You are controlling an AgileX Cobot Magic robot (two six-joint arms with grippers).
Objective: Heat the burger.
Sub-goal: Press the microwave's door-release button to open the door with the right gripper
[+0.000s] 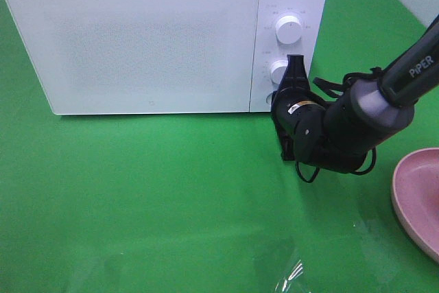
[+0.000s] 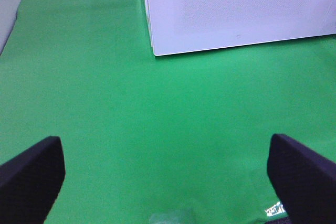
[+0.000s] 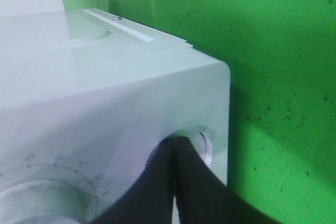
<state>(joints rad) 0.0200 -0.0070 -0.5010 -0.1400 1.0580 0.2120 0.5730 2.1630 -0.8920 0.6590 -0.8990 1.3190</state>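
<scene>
Burger: not visible in any view. The visible part of the pink plate (image 1: 413, 186), at the right edge of the high view, is bare. Whether the burger sits behind the shut door cannot be told.
Microwave (image 1: 151, 39): fills the upper left and centre of the high view, door closed flush.
Progress: judging by the gripper at the small button and the closed door, the job seems to be at opening the door. Pressing the button to release the door appears to be the step at hand, but no view shows whether the oven is running.
Right gripper (image 1: 295, 64): fingers clenched together on nothing, their joined tip against the lower right corner of the control panel, just beside the lower knob (image 1: 278, 71). In the right wrist view the tip meets a small round button (image 3: 203, 145).
Left gripper (image 2: 167, 177): fingers spread wide and empty, hanging over bare cloth at the bottom of the left wrist view, well apart from the microwave.
Microwave surface: glossy white shell with rounded corners, and a fine dotted mesh across the door front.
Knobs: two white round dials stacked at the right, the upper knob (image 1: 289, 29) ringed with faint printed marks.
Plate: matte pink, round, with a shallow raised rim.
Table cover: green cloth (image 1: 171, 197), smooth and slightly shiny.
Fingers: black, tapering to a point.
</scene>
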